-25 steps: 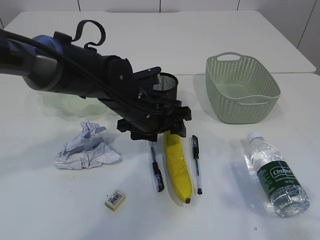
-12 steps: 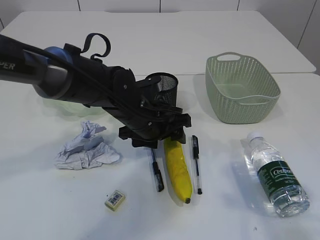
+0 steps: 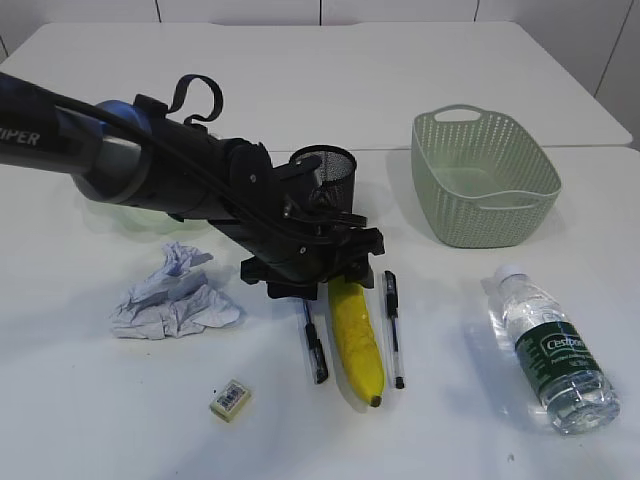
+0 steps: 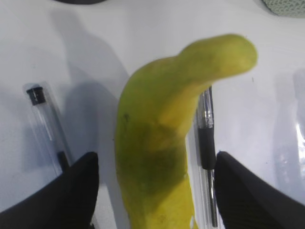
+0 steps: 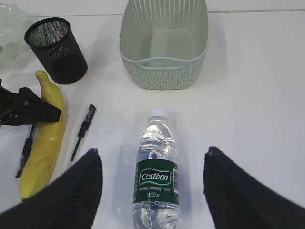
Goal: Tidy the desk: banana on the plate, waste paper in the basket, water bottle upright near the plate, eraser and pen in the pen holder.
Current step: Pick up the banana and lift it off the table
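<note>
A yellow banana lies on the white table between two black pens. My left gripper is open and straddles the banana's stem end; in the left wrist view its jaws stand either side of the banana, not touching it. My right gripper is open above the lying water bottle, which also shows in the exterior view. Crumpled waste paper and an eraser lie at the front left. A black mesh pen holder stands behind the left gripper. The pale green plate is mostly hidden behind the left arm.
A green basket stands at the back right, empty inside in the right wrist view. The left arm stretches from the left edge across the table's middle. The right arm does not show in the exterior view.
My left gripper has come down and slightly forward onto the banana's stem end. Nothing else on the table has moved.
</note>
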You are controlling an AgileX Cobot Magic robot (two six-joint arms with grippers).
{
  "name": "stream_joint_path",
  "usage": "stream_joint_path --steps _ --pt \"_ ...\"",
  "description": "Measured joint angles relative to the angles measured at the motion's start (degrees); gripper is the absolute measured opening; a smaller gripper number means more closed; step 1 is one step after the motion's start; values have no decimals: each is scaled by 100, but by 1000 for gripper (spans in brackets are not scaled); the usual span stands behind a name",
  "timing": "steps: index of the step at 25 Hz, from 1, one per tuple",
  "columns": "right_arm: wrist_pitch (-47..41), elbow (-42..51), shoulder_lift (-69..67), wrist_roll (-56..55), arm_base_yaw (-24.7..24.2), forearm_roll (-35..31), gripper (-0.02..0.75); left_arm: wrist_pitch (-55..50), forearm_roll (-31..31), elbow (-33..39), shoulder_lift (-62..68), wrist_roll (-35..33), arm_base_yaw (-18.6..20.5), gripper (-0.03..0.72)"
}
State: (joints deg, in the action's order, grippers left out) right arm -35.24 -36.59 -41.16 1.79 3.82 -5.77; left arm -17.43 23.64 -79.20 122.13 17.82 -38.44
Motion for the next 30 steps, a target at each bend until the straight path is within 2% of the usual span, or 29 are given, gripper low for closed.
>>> stream_joint_path --steps 20,23,30 --pt "0 0 0 0 0 0 496 0 253 0 0 -54 -161 497" --pt "0 0 0 0 0 0 496 0 253 0 0 -54 -161 440" --pt "0 0 0 0 0 0 496 0 253 0 0 -63 -161 214"
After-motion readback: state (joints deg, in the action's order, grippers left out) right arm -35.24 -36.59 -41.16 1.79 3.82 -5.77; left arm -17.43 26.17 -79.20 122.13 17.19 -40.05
